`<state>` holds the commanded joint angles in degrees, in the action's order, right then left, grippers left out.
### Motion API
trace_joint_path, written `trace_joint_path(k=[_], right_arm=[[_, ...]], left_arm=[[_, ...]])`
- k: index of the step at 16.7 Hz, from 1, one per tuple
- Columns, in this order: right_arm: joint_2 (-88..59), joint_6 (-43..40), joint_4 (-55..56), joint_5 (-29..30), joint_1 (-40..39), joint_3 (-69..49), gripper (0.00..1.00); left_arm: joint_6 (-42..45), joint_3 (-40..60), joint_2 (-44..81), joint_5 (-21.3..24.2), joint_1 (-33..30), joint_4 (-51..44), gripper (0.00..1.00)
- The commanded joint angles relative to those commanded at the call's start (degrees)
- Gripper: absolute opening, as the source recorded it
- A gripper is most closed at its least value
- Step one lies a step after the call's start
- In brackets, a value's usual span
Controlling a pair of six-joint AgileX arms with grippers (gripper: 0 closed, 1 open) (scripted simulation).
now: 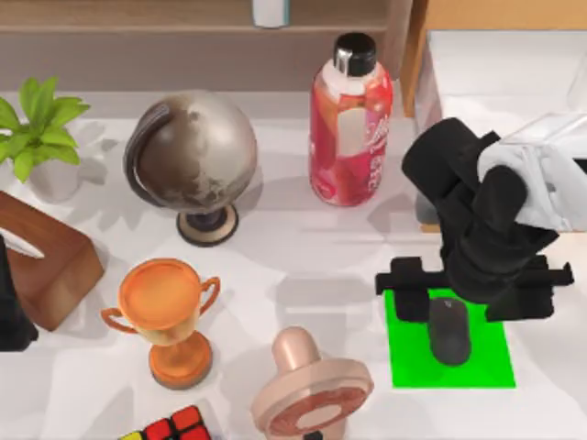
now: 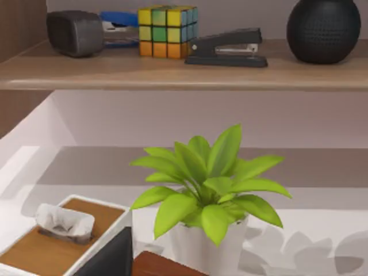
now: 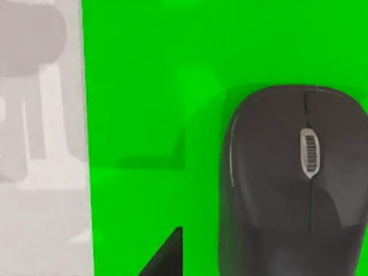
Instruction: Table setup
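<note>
A dark grey mouse (image 1: 449, 332) lies flat on a bright green mat (image 1: 491, 362) at the table's front right. My right gripper (image 1: 460, 307) hovers over the far end of the mouse with its fingers spread wide on either side, open and holding nothing. The right wrist view looks straight down on the mouse (image 3: 293, 184) and the mat (image 3: 149, 86), with one black fingertip (image 3: 167, 256) beside the mouse and apart from it. My left arm (image 1: 11, 307) stays parked at the table's left edge.
Left of the mat stand a pink round fan (image 1: 312, 390), an orange trophy (image 1: 170, 316), a globe (image 1: 193, 160) and a red bottle (image 1: 350, 124). A potted plant (image 1: 37, 137), a wooden tissue box (image 1: 41, 261) and a colour cube (image 1: 174, 429) sit further left.
</note>
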<state>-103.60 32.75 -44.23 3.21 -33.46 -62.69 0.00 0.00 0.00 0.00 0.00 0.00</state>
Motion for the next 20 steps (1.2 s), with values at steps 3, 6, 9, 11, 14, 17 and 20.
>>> trace_joint_path(k=[3, 6, 9, 11, 14, 17, 20], right_arm=[[0.0, 0.0, 0.0, 0.0, 0.0, 0.0, 1.0], [0.0, 0.0, 0.0, 0.0, 0.0, 0.0, 1.0], [0.0, 0.0, 0.0, 0.0, 0.0, 0.0, 1.0], [0.2, -0.4, 0.5, 0.0, -0.1, 0.1, 1.0], [1.4, -4.5, 5.5, 0.1, -0.9, 1.5, 1.0], [2.7, -12.7, 15.6, 0.2, -2.3, 4.6, 1.0], [3.9, -24.1, 29.4, 0.7, -3.9, 9.0, 1.0]], left_arm=[[0.0, 0.0, 0.0, 0.0, 0.0, 0.0, 1.0], [0.0, 0.0, 0.0, 0.0, 0.0, 0.0, 1.0], [0.0, 0.0, 0.0, 0.0, 0.0, 0.0, 1.0], [0.0, 0.0, 0.0, 0.0, 0.0, 0.0, 1.0], [0.0, 0.0, 0.0, 0.0, 0.0, 0.0, 1.0], [0.0, 0.0, 0.0, 0.0, 0.0, 0.0, 1.0], [0.0, 0.0, 0.0, 0.0, 0.0, 0.0, 1.0]])
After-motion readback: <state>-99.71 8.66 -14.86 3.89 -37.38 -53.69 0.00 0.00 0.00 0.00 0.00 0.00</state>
